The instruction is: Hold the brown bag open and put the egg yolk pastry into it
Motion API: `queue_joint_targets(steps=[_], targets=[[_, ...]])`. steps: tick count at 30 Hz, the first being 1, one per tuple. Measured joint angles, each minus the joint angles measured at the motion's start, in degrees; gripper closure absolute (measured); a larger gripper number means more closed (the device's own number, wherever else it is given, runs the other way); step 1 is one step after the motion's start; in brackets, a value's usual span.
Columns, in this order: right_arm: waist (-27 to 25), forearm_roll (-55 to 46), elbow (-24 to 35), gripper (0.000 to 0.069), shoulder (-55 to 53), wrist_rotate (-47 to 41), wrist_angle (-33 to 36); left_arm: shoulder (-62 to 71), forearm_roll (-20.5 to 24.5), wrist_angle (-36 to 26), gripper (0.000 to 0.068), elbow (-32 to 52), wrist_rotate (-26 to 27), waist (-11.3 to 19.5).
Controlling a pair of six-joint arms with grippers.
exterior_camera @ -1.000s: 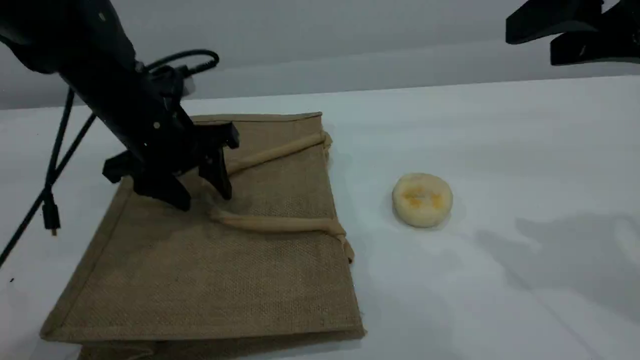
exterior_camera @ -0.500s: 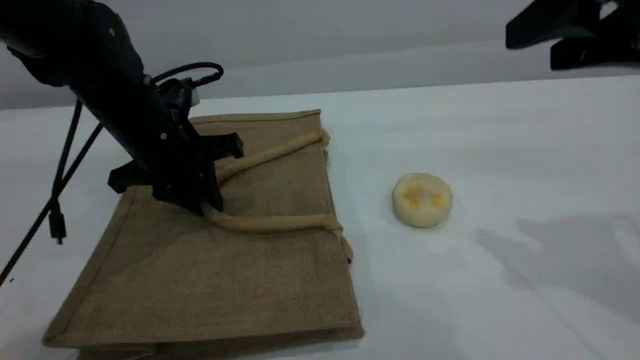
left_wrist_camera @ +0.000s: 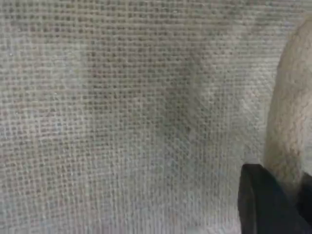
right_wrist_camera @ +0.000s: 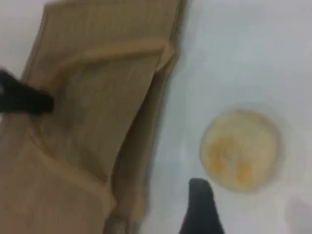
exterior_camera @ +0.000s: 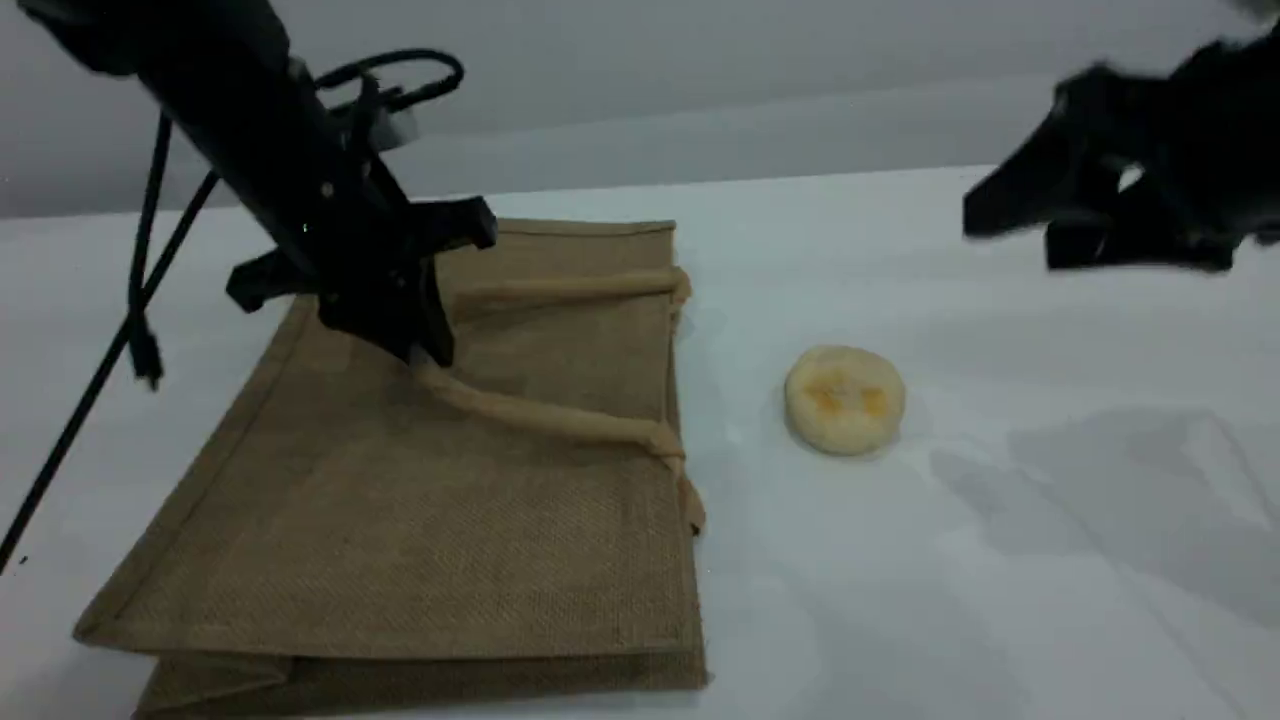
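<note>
brown bag (exterior_camera: 400, 520) lies flat on white table (exterior_camera: 1000, 560), left half of scene view, mouth edge facing right toward pastry. l gripper (exterior_camera: 425, 355) has its jaws together, pinched on upper loop handle (exterior_camera: 540, 420) at the bend of the loop; l wrist view shows handle cord (left_wrist_camera: 287, 131) running into the fingertip, jute weave filling rest of view. handle looks raised off the bag face near the grip, so top panel seems to be starting to lift.

egg yolk pastry (exterior_camera: 845, 400) sits on table just right of bag mouth, apart from it, nothing touching it. r gripper (exterior_camera: 1020, 225) up in the air at far right, blurred, jaws spread, empty; r wrist view looks down at pastry (right_wrist_camera: 241, 151) w/ fingertip just below it.

step in hand (judgement): open the mouth. advice: pull handle up and a bit away from pastry side so only top panel rises; if whole bag drags, mouth stays shut. keep grip on cord, not weave. r arm should wait for a clear gap, then take pastry by its sides, gently – looks soft, could crumble.

surface: plain white, smooth, bag may slide. room: grey wall behind, cable (exterior_camera: 100, 370) hanging off l arm.
</note>
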State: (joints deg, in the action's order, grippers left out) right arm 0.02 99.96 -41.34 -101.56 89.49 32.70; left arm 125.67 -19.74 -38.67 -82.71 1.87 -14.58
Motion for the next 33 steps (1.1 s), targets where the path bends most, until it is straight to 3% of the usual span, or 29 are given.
queue_joint_targets(steps=[5,10,17,25,33], targets=[[0.00,0.01,-2.75,0.0250,-6.28,0.54,2.40,-0.05,-0.40,-6.64,0.0598,-5.56,0.60,0.00],[0.00,0.01,-7.34,0.0250,-12.11,0.54,1.90,-0.17,-1.17,-8.97,0.0598,-7.82,0.60,0.00],[0.00,0.06,-13.28,0.0250,-19.23,0.49,1.78,-0.17,-1.24,-10.77,0.0598,-7.82,0.46,0.00],[0.20,-0.07,-15.64,0.0250,-22.95,0.49,1.90,-0.17,-1.43,-11.05,0.0598,-7.82,0.46,0.00],[4.42,-0.06,-18.58,0.0250,-25.84,0.43,1.41,-0.17,-1.61,-11.05,0.0598,-7.77,0.46,0.00]])
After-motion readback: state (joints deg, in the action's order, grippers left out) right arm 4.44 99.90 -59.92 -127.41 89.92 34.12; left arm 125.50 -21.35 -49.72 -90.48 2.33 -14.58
